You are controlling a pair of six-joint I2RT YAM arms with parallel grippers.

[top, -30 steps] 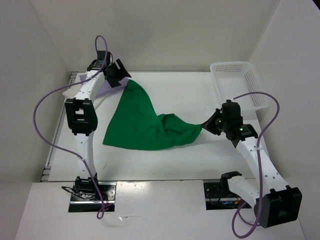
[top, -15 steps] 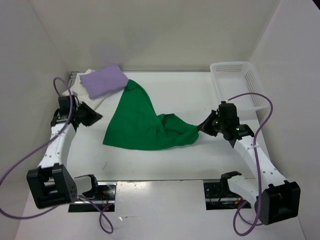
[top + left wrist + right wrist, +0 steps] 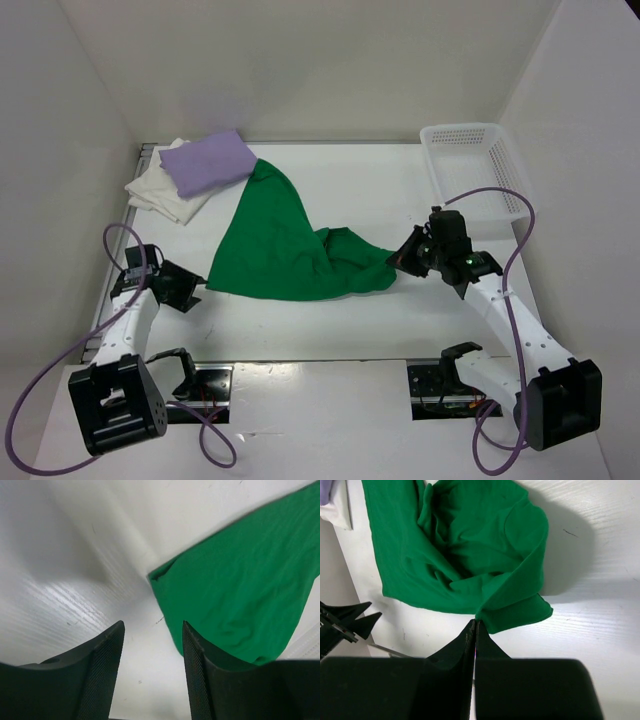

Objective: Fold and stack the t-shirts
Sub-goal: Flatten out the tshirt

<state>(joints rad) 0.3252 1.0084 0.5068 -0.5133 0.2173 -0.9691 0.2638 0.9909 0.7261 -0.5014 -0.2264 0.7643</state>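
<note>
Top external view is showing you the green t-shirt (image 3: 285, 250) lying spread but unfolded on the middle of the surface (image 3: 340, 185). Its far tip is reaching up toward the purple t-shirt (image 3: 208, 162), and its right end is bunching into folds. The purple t-shirt is sitting folded on top of the white t-shirt (image 3: 158, 195) at the far left corner, so you are looking at a stack already begun and awaiting the third garment.

You are holding the right hand (image 3: 402, 256) pressed together on the bunched right end of the green t-shirt. The right wrist view is showing its fingertips meeting on a fold at the cloth's edge, with creases running toward that pinch. This grip is probably anchoring or tensioning the cloth so that it flattens rather than slides.

The left hand (image 3: 186, 290) is hovering low at the near left, just beside the near left corner of the green t-shirt but apart from it. In the left wrist view its fingers (image 3: 107, 670) are standing spread with nothing between them, and the corner is lying just ahead of the gap. Judging from this, you are lining up to take that corner, which would give you two opposite grips for straightening the cloth before the fold.

The basket (image 3: 470, 160) is standing at the far right, well apart from the cloth and playing no part in this step.
</note>
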